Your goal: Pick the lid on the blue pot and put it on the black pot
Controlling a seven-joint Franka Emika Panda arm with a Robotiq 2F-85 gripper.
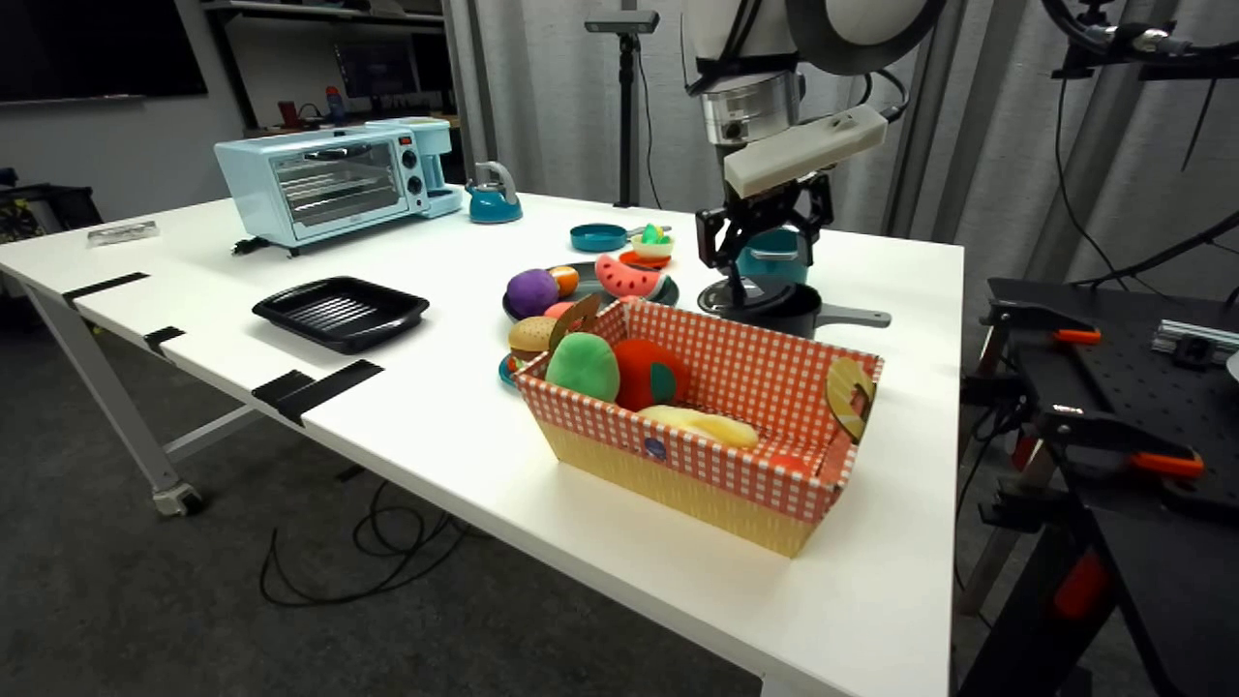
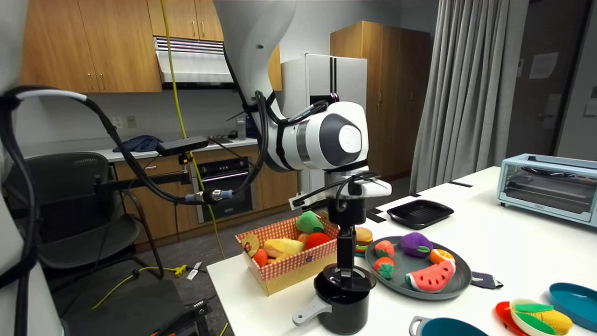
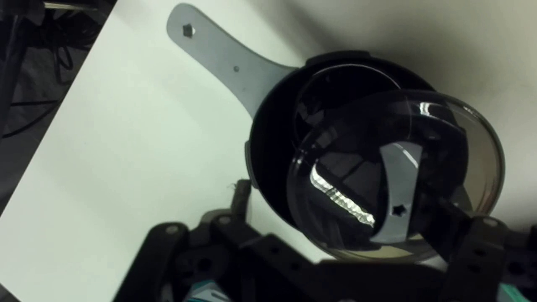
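Note:
The lid point(image 3: 348, 167) is round, clear and dark-looking, with a grey handle point(image 3: 400, 188). It lies off-centre across the rim of the black pot point(image 3: 272, 147), overhanging one side and leaving part of the opening uncovered. In an exterior view the lid point(image 2: 333, 275) looks tilted on the black pot point(image 2: 345, 312), whose grey side handle points outward. My gripper point(image 3: 342, 201) is open above the lid, one finger close beside the lid's handle; contact cannot be told. The gripper point(image 2: 346, 275) reaches down to the lid. The blue pot point(image 1: 774, 257) stands uncovered behind the gripper, partly hidden.
The red checkered basket point(image 2: 289, 270) of toy food stands close to the black pot. A grey plate point(image 2: 438, 291) with toy fruit lies beside it. A black tray point(image 1: 339, 315), a blue pan point(image 1: 598, 237), a kettle point(image 1: 496, 203) and a toaster oven point(image 1: 329, 184) are farther off.

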